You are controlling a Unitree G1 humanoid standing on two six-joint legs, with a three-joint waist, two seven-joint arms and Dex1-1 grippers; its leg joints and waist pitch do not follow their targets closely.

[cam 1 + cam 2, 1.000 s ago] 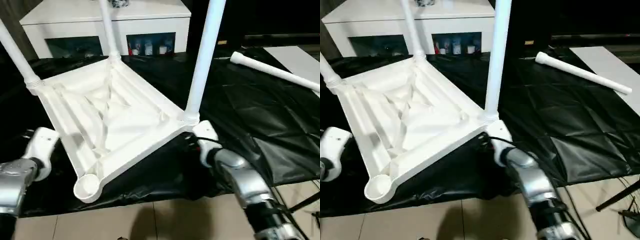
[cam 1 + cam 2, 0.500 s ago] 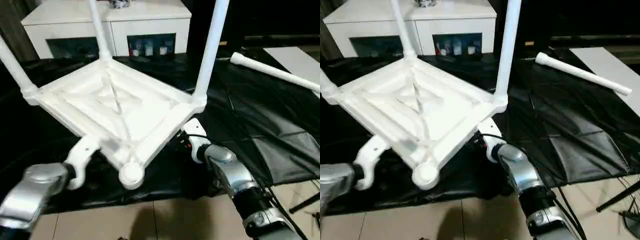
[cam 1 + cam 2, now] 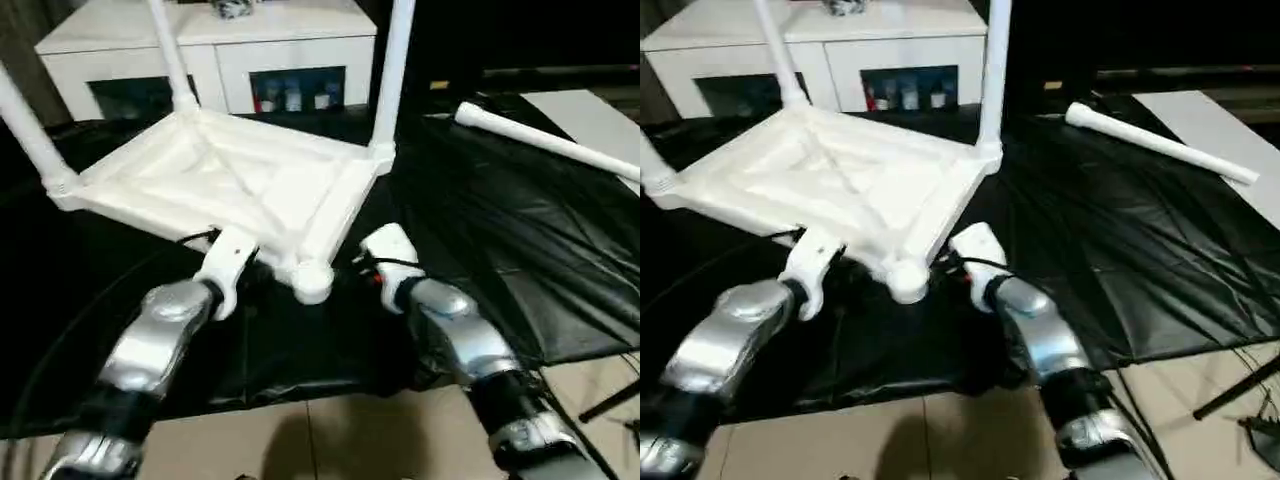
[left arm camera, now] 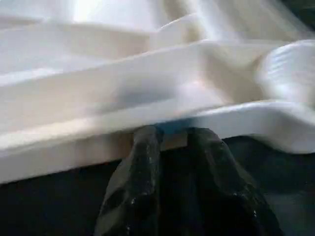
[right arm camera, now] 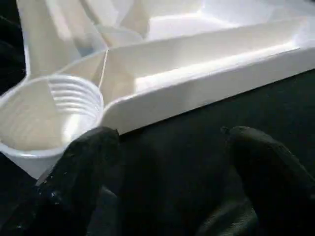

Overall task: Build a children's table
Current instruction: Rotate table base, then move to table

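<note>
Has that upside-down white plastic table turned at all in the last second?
Yes. The upside-down white plastic table has swung round: its empty leg socket now lies further right, nearer the loose white leg on the black sheet.

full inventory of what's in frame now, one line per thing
table top: 1, white, upside down on the black sheet, ribbed underside up
screwed-in legs: 3, white, standing up from its corners
empty leg socket: 1, white, threaded, nearest corner
loose leg: 1, white, lying on the sheet, far right
black sheet: 1, over the work surface
cabinet: 1, white, glass doors, behind
left end effector: black fingers at the top's near rim
right end effector: open, beside the socket
</note>
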